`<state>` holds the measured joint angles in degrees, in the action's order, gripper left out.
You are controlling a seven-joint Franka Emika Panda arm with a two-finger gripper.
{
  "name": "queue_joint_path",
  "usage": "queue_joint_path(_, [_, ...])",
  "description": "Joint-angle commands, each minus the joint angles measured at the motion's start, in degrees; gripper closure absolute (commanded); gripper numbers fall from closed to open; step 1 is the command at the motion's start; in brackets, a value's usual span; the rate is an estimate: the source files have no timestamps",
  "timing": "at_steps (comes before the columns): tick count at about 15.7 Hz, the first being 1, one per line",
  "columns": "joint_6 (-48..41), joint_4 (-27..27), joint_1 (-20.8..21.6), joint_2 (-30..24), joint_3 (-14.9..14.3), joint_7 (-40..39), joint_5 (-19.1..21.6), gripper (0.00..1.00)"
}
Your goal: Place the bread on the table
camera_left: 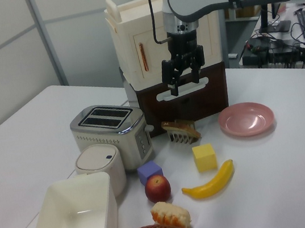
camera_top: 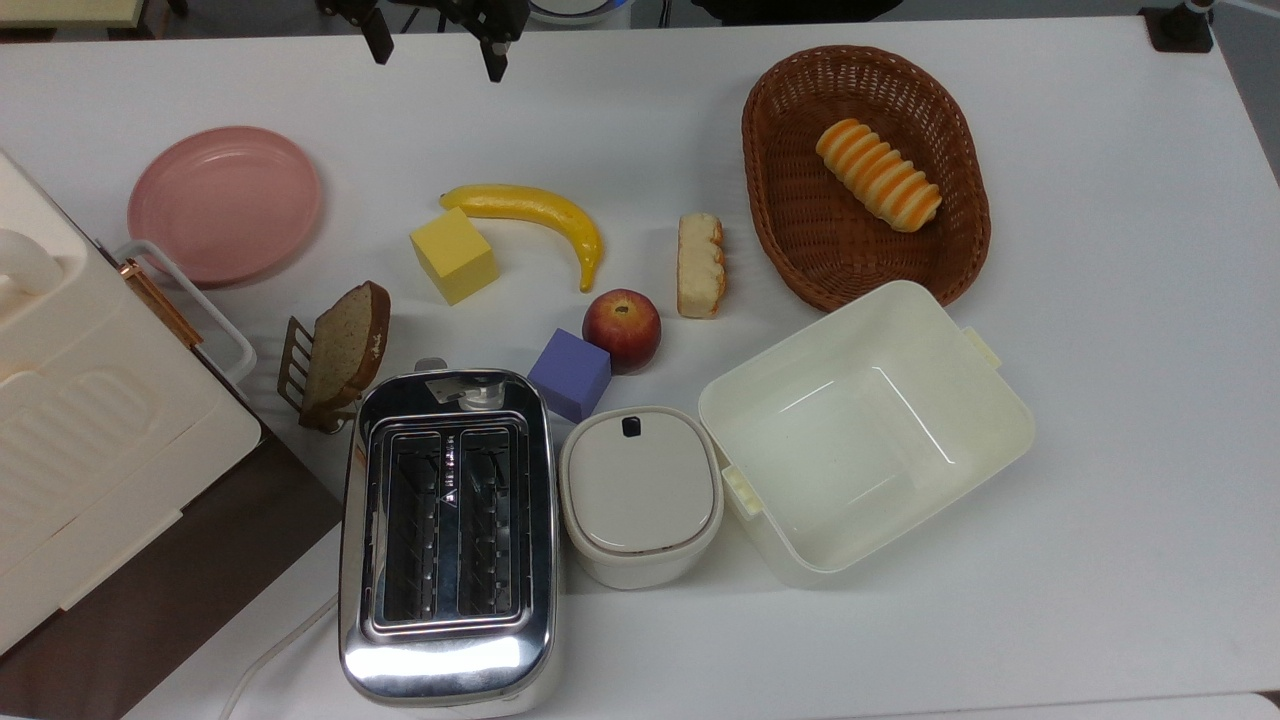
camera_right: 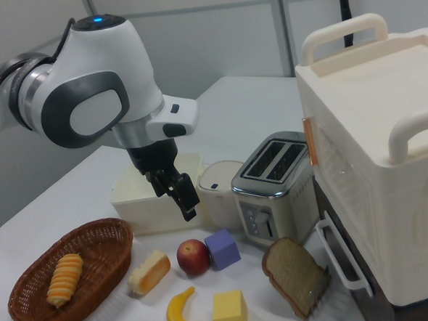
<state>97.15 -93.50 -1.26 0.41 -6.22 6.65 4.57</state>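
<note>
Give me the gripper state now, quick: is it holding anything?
Gripper: open, holding nothing, up in the air. The bread lies on the table.

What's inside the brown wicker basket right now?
One orange-and-cream striped roll lies inside the basket. The basket floor beneath the roll is covered, so anything under it cannot be seen.
</note>
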Motion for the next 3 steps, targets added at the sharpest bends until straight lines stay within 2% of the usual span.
queue_joint_path(1, [-0.7, 0.1, 0.9, -0.6, -0.9, -1.6, -1.1, 0.0])
queue_joint_path(3, [-0.7, 0.0, 0.9, -0.7, -1.2, -1.8, -1.4, 0.0])
